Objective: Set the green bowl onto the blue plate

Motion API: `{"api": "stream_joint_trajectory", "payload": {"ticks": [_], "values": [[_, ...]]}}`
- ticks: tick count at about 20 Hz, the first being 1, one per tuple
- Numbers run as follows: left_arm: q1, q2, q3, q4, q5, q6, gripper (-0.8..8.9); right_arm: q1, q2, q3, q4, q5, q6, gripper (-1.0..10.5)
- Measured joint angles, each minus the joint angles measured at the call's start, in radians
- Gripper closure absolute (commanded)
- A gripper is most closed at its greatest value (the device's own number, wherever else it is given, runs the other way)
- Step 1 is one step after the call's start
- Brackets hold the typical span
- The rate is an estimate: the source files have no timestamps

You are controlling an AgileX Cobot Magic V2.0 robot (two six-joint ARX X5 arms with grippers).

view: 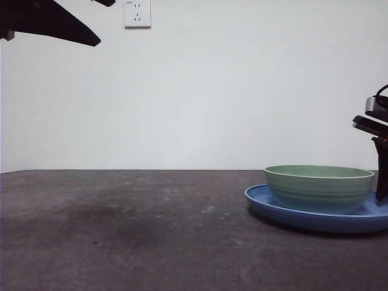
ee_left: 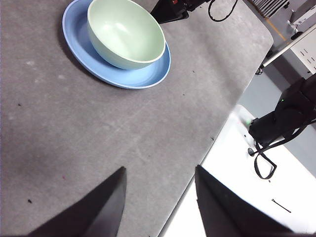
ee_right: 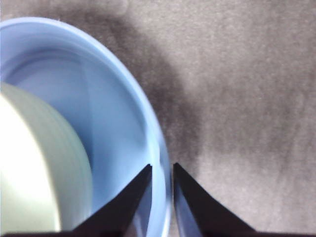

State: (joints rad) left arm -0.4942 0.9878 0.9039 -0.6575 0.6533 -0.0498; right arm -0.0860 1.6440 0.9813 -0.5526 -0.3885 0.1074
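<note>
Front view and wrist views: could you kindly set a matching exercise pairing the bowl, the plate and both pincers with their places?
1. pale mint-green round bowl
2. glossy blue round plate
3. left pincer
4. right pincer

A. open, above bare grey table, away from the dishes
B. at the plate's rim
C. flat on the table, under the bowl
D. sitting on the plate

Pairs: 1-D, 2-C, 3-A, 4-B

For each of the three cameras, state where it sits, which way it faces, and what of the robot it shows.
Front view: low at table height, looking level across at the green bowl sitting on the blue plate; dark arm parts at top left and right edge.
Left wrist view: high above the table, looking down; left gripper open, over bare table.
Right wrist view: close above the plate rim; right gripper straddles it.
All three share bowl and plate.
</note>
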Motion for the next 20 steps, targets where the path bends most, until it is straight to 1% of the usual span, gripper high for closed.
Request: {"api": "stream_joint_trajectory", "payload": {"ticks": [5, 10, 11, 13, 15, 20], "values": [[0.000, 0.000, 0.000, 0.000, 0.000, 0.000, 5.91, 0.000, 0.000, 0.000, -0.010, 0.039, 0.000, 9.3], [0.000, 0.000, 0.000, 0.000, 0.000, 0.000, 5.91, 0.000, 0.000, 0.000, -0.010, 0.044, -0.006, 9.3], [0.000, 0.000, 0.000, 0.000, 0.000, 0.000, 5.91, 0.000, 0.000, 0.000, -0.010, 0.039, -0.006, 9.3], [0.000, 0.000, 0.000, 0.000, 0.000, 0.000, 5.91, -0.001, 0.000, 0.000, -0.011, 0.002, -0.006, 9.3], [0.000, 0.000, 0.000, 0.000, 0.000, 0.000, 5.91, -0.001, -0.006, 0.000, -0.012, -0.002, -0.006, 9.3], [0.000, 0.000, 0.000, -0.004, 0.000, 0.000, 5.91, -0.001, -0.116, 0.000, -0.013, -0.053, 0.005, 9.3]]}}
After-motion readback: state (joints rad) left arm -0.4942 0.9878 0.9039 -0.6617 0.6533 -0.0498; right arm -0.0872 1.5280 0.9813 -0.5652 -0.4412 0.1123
